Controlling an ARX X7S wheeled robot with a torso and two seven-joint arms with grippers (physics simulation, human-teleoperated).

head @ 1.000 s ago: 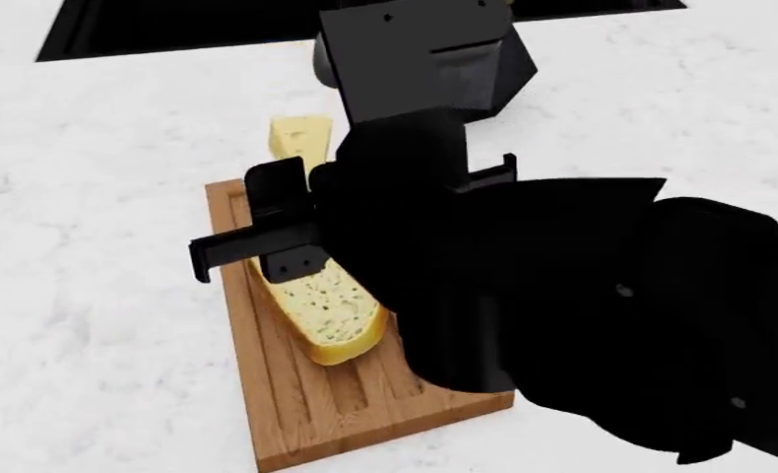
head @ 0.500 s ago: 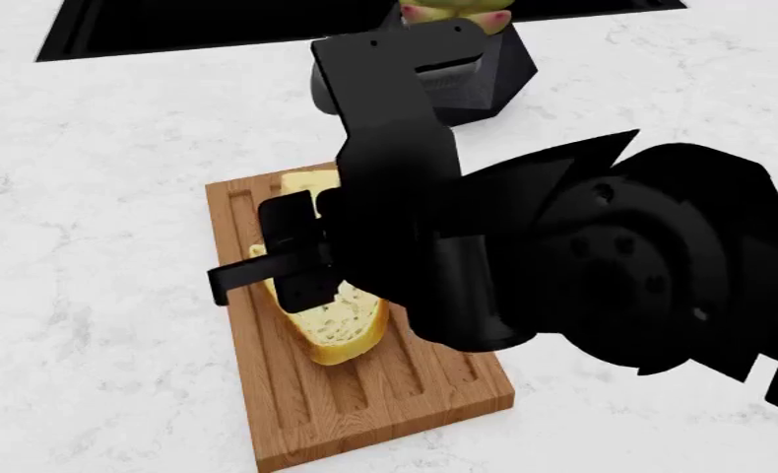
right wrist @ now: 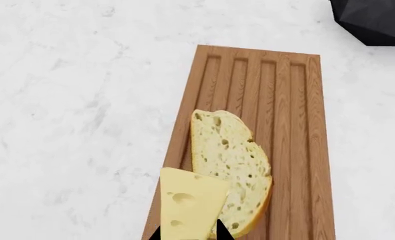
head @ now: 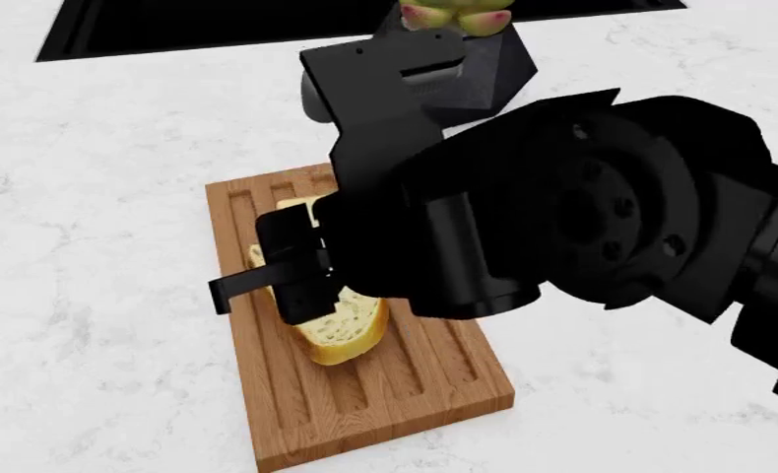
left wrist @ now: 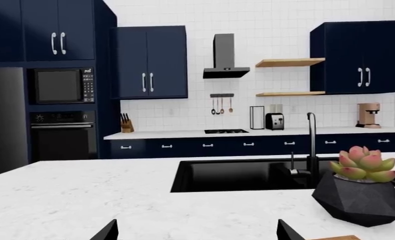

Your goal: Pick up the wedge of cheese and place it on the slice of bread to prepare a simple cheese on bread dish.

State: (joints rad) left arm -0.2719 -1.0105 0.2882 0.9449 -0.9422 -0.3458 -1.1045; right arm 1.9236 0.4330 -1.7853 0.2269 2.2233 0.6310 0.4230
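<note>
the right gripper (right wrist: 187, 235) is clamped on the wedge of cheese (right wrist: 187, 202), holding it above the slice of bread's (right wrist: 229, 165) left edge, over the grooved wooden board (right wrist: 284, 100). the cheese looks light, stiff and smooth, so possibly slippery; it's pinched at its narrow end, broad end pointing away. the bread's long axis follows the board's grooves. the left gripper's (left wrist: 196, 235) fingers look spread, empty.

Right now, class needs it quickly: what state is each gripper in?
Left gripper: open, holding nothing.
Right gripper: shut on the wedge of cheese, above the slice of bread.
</note>
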